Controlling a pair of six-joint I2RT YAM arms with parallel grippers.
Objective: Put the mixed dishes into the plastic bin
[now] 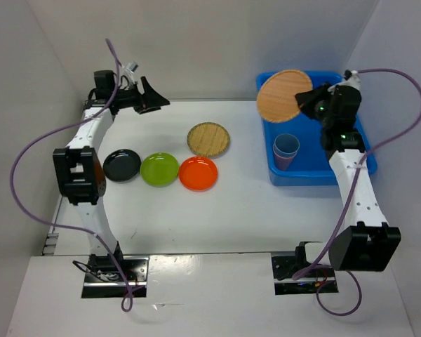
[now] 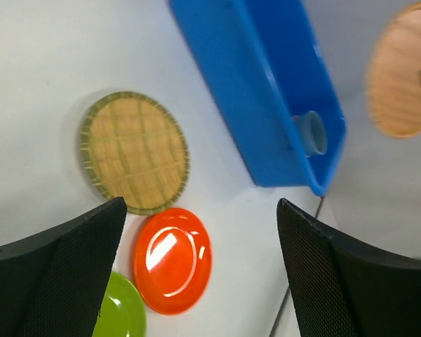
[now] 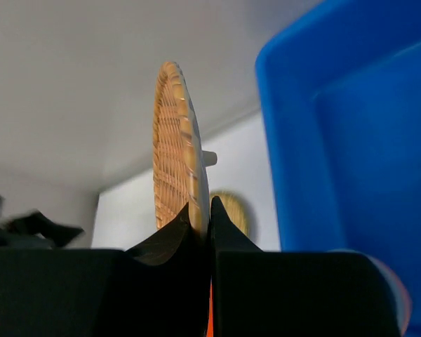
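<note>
My right gripper (image 1: 306,99) is shut on the rim of a tan woven plate (image 1: 282,95) and holds it on edge above the far left corner of the blue bin (image 1: 316,175); the right wrist view shows the plate (image 3: 174,147) pinched between the jaws. A blue cup stacked in a pink cup (image 1: 285,151) stands in the bin. On the table lie a second tan woven plate (image 1: 208,139), an orange plate (image 1: 198,173), a lime green plate (image 1: 159,169) and a black plate (image 1: 122,165). My left gripper (image 1: 151,100) is open and empty, raised at the far left.
White walls close in the table on the left, back and right. The bin (image 2: 266,91) stands at the right side, close to the right wall. Both arm bases sit at the near edge.
</note>
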